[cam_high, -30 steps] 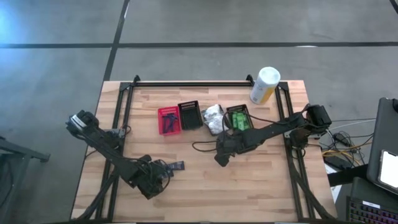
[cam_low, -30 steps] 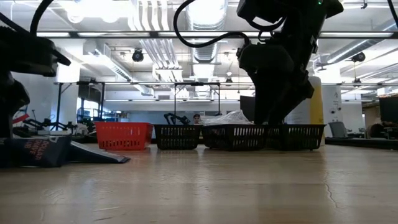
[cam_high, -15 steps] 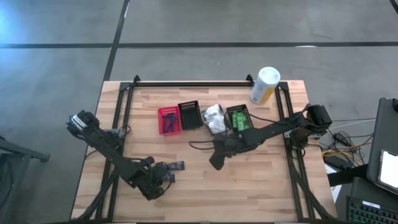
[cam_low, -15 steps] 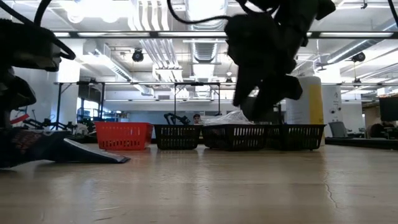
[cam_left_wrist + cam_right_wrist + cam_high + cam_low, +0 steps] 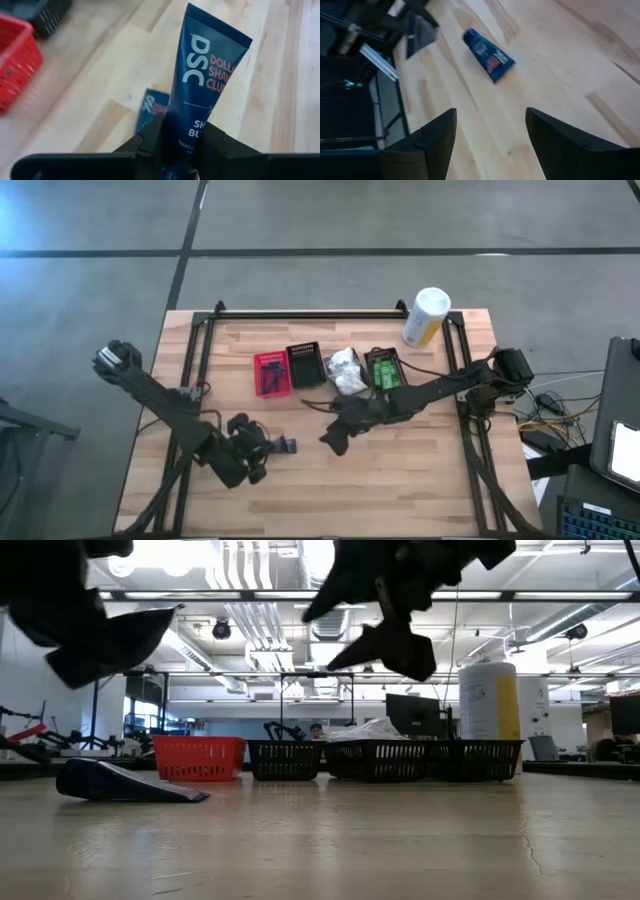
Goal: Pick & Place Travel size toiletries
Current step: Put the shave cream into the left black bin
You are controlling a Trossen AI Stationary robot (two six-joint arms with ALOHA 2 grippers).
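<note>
My left gripper (image 5: 250,448) is shut on a dark blue toiletry tube (image 5: 202,85) printed with white and pink letters. It hangs above the table's near left part, high at the left of the low view (image 5: 110,640). A second blue tube (image 5: 285,445) lies flat on the wood just right of it (image 5: 489,60). My right gripper (image 5: 490,145) hovers open over the table's middle (image 5: 330,438), pointing at that lying tube and touching nothing. Green packets (image 5: 384,370) and white wrapped bundles (image 5: 343,370) sit in baskets farther back. My left gripper pinches the tube's lower part (image 5: 177,142) between its two fingers, one on each side edge. The fingers slant downward and lie along the tube. The tube's flat crimped end (image 5: 217,25) sticks out beyond the fingertips, and the whole tube is lifted clear of the table.
A red mesh basket (image 5: 271,373) and a black one (image 5: 304,365) stand in a row with the other baskets at the table's middle back. A tall white-and-yellow canister (image 5: 425,317) stands at the far right corner. Bare wood lies along the near edge.
My left gripper has shut on one blue tube and lifted it clear of the table, tipping closer to level. The second tube has stayed lying where it was. My right gripper has risen, tipped closer to level and gone toward the table's left edge, staying open.
</note>
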